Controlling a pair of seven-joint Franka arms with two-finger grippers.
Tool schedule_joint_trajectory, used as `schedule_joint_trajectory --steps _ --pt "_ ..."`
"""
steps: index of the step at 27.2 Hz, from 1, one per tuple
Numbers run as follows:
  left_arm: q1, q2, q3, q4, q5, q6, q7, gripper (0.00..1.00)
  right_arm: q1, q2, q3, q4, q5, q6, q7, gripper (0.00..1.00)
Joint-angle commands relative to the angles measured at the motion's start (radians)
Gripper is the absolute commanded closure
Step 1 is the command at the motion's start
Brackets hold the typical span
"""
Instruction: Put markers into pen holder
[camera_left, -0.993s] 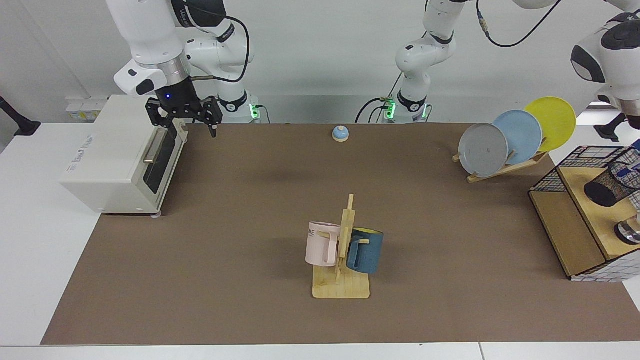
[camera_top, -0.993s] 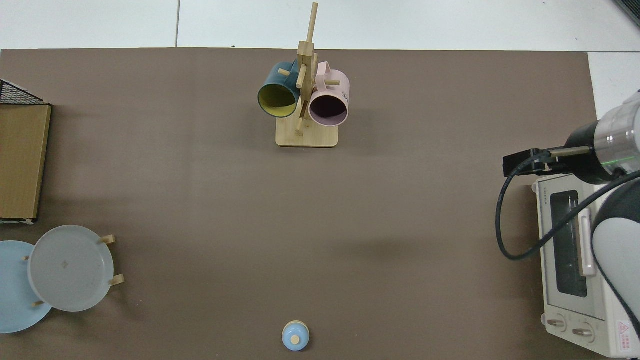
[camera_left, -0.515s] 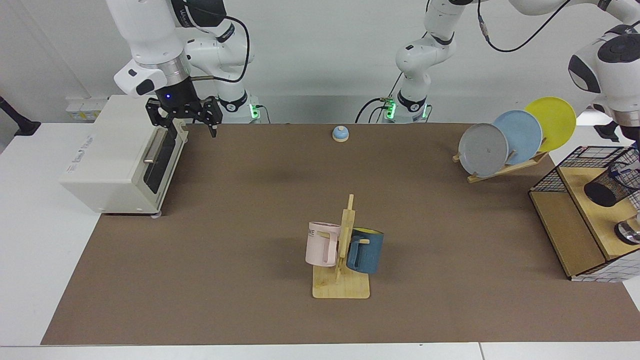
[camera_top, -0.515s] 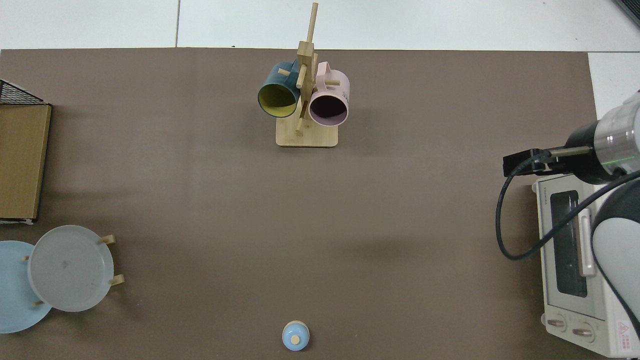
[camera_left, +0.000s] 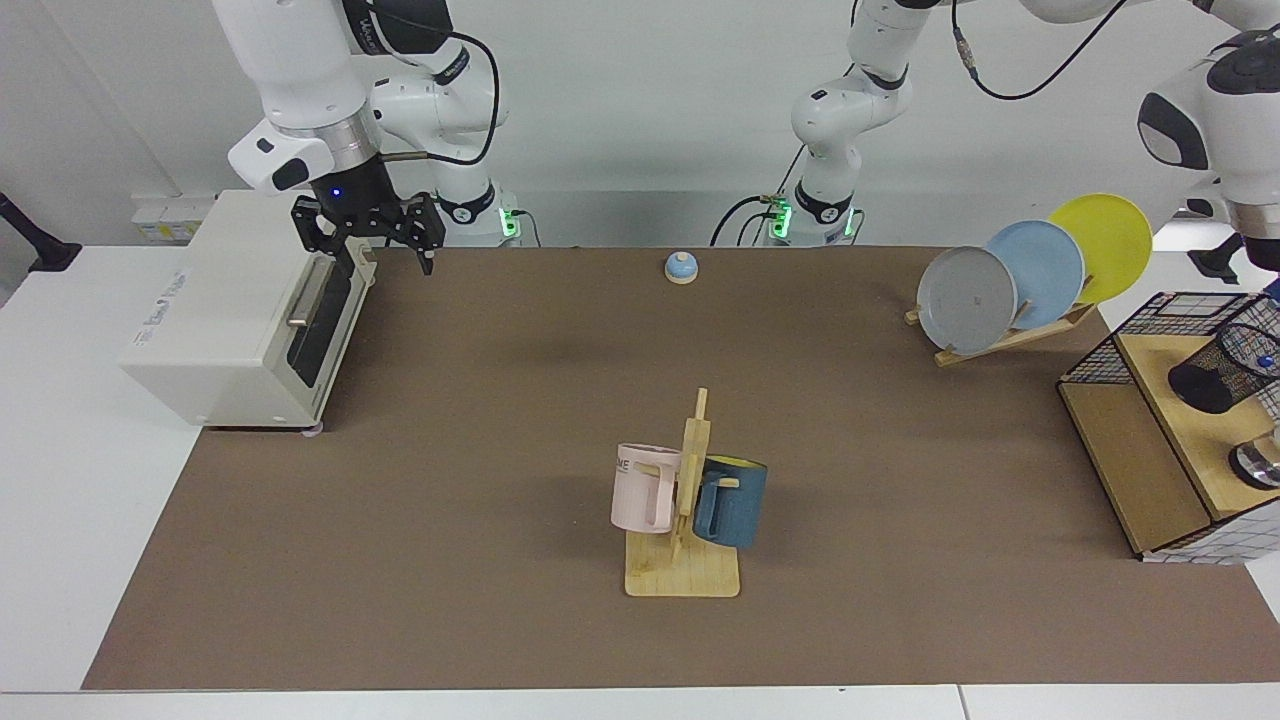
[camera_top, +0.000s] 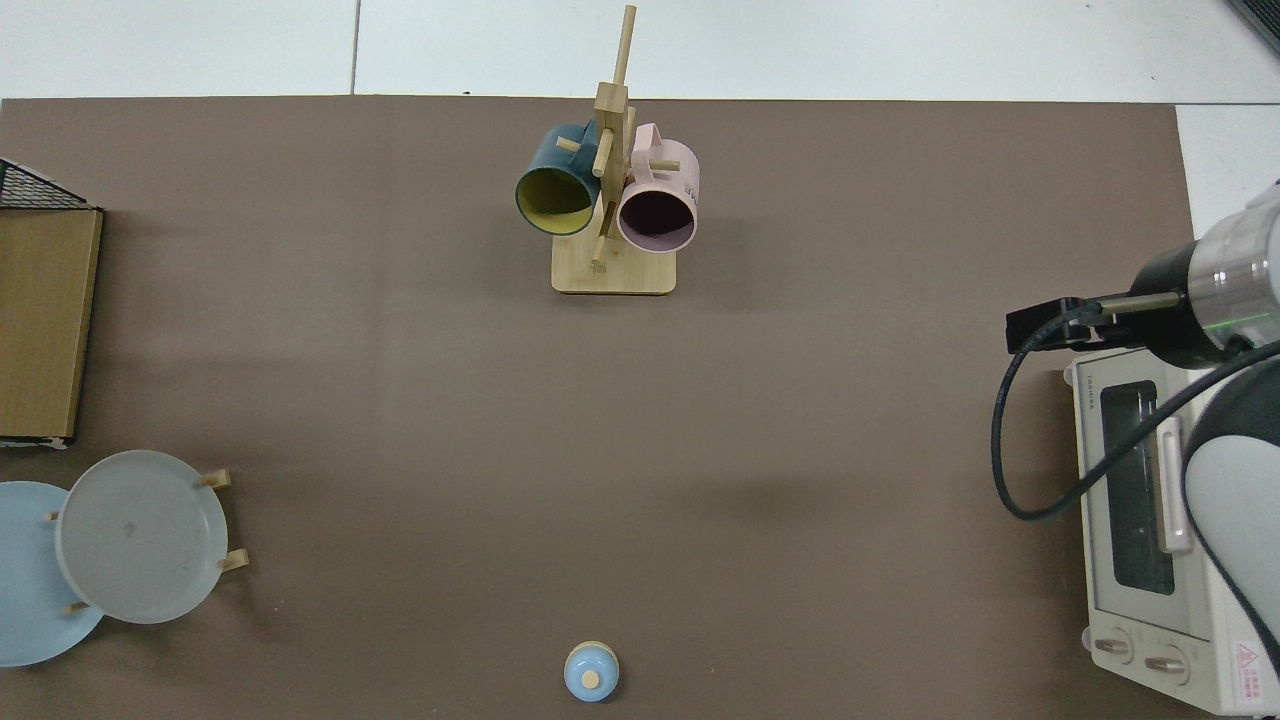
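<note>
Marker (camera_left: 1266, 361) apparently sits inside pen holder (camera_left: 1215, 377).

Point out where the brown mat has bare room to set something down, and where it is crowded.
Free: the wide stretch between the toaster oven and the mug tree, and from the mug tree to the wooden shelf. Crowded: the corner with the plate rack, shelf and pen holder. The right gripper hangs open by the oven.

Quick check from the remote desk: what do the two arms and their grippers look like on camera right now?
Both arms have glossy white shells with black joint sections and black cables looping along them; green lights glow at both bases. The right arm ends in a silver wrist ring, a small green light and a black two-finger right gripper. The left arm shows white and black only; the left gripper is out of frame.
</note>
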Motion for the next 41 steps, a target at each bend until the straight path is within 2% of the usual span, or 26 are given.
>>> schedule_joint_trajectory --steps 1,7,11,15,20,26,31,34,41 --pt "-0.007 -0.007 -0.025 0.020 -0.120 -0.087 -0.223 0.00 -0.019 -0.013 0.007 -0.009 0.026 -0.013 -0.034 0.00" --pt "-0.010 -0.011 -0.096 0.008 -0.264 -0.156 -0.593 0.00 -0.019 -0.013 0.007 -0.009 0.026 -0.013 -0.034 0.00" --pt "-0.013 -0.014 -0.153 0.003 -0.303 -0.222 -0.800 0.00 -0.019 -0.013 0.007 -0.009 0.026 -0.013 -0.034 0.00" --pt "-0.014 -0.028 -0.217 -0.015 -0.385 -0.314 -1.166 0.00 -0.019 -0.013 0.007 -0.009 0.026 -0.013 -0.034 0.00" --pt "-0.013 -0.037 -0.311 -0.019 -0.438 -0.435 -1.572 0.00 -0.019 -0.013 0.007 -0.009 0.026 -0.013 -0.034 0.00" --pt "-0.013 -0.037 -0.398 -0.020 -0.475 -0.461 -1.909 0.00 -0.019 -0.013 0.007 -0.009 0.026 -0.013 -0.034 0.00" --pt "-0.014 -0.039 -0.418 -0.020 -0.568 -0.476 -2.100 0.00 -0.019 -0.013 0.007 -0.009 0.026 -0.013 -0.034 0.00" --pt "-0.020 -0.044 -0.438 -0.012 -0.585 -0.501 -2.201 0.00 -0.019 -0.013 0.007 -0.009 0.026 -0.013 -0.034 0.00" --pt "-0.019 -0.047 -0.449 -0.008 -0.588 -0.507 -2.217 0.00 -0.019 -0.013 0.007 -0.009 0.026 -0.013 -0.034 0.00"
